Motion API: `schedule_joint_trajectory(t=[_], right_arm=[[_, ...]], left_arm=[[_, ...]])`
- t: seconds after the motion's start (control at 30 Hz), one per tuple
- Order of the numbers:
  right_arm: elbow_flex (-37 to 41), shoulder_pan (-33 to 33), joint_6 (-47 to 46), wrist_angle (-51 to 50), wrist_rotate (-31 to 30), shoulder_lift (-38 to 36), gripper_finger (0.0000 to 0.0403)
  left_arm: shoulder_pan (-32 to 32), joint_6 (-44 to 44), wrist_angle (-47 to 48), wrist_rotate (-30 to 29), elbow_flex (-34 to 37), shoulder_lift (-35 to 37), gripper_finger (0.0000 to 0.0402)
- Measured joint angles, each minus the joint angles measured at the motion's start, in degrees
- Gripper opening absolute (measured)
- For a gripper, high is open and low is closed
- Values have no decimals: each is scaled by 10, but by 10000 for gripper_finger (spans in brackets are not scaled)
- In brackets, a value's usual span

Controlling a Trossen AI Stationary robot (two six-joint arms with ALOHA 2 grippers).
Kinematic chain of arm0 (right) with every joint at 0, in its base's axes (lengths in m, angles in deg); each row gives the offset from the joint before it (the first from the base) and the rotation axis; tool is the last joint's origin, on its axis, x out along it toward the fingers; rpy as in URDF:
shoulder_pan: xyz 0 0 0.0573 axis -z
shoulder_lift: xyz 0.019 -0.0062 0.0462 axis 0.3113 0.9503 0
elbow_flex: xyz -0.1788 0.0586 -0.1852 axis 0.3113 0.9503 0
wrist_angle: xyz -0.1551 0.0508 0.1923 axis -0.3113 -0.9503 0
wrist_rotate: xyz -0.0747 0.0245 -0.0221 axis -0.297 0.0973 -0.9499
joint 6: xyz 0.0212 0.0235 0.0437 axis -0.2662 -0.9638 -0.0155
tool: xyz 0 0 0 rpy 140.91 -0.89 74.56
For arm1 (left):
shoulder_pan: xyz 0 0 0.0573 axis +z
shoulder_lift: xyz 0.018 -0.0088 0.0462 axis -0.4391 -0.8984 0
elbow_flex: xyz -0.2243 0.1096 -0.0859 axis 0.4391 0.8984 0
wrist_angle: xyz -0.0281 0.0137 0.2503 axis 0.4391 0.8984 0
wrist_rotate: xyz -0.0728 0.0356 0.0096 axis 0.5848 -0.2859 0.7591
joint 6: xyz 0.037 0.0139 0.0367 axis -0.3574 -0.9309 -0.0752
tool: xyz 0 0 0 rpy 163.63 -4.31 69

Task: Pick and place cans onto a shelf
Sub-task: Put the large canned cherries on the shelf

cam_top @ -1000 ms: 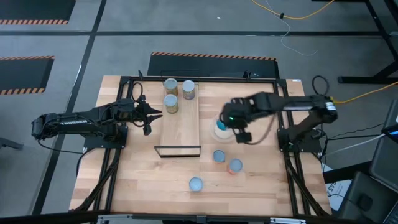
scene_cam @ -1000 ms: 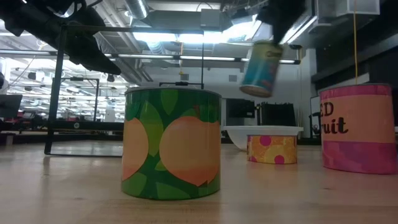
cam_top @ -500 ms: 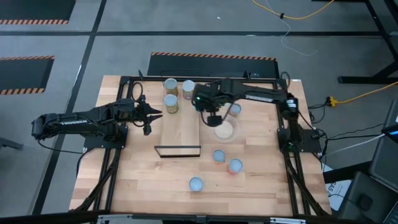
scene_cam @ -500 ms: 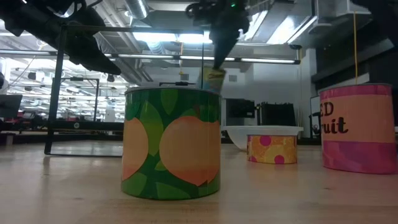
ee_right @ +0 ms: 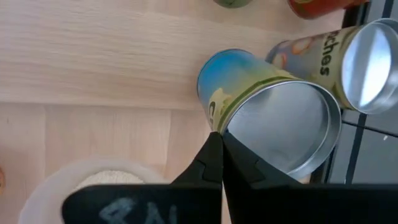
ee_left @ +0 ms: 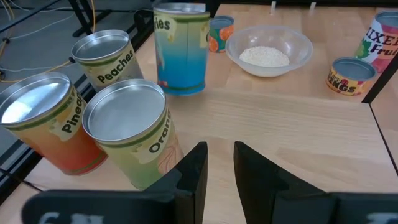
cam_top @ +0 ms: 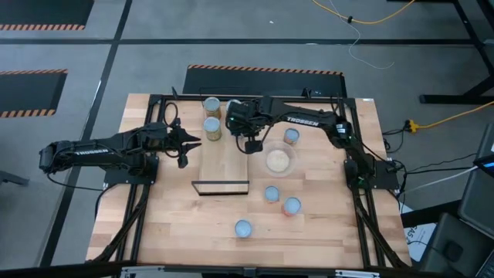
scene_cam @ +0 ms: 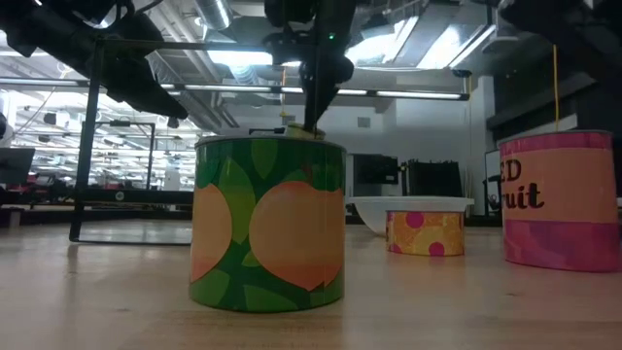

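The right gripper [cam_top: 248,126] is reaching over the far end of the shelf [cam_top: 225,158], and the placing step looks to be in hand; in the right wrist view its fingers are closing together on the rim of the blue can [ee_right: 267,118], pinching the can's wall between them; from the left wrist view that blue can [ee_left: 181,48] seems to be standing on the shelf board, just beside the peaches can [ee_left: 104,57], though whether its base is fully down I cannot tell. The orange can [ee_left: 133,134] and the pineapple can [ee_left: 45,121] are sitting nearer the left arm, close together; the left gripper [cam_top: 187,141] is waiting at the shelf's left edge with its fingers a narrow gap apart, holding nothing. Next, I judge, the right fingers should be parting and lifting straight up so the tall tin is not tipping against its neighbour; then going for a can by the bowl of grain [cam_top: 279,161], such as the one at [cam_top: 291,137].
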Motion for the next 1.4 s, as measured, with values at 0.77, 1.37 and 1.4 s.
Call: schedule_joint_trajectory(t=[0.77, 1.37, 1.4], right_arm=[[7, 2, 0, 51, 45, 2, 0], [8, 2, 0, 42, 42, 25, 0], [8, 2, 0, 42, 42, 25, 0]], left_arm=[[0, 0, 0, 0, 0, 0, 71], [0, 0, 1, 0, 0, -1, 71], [0, 0, 1, 0, 0, -1, 71]])
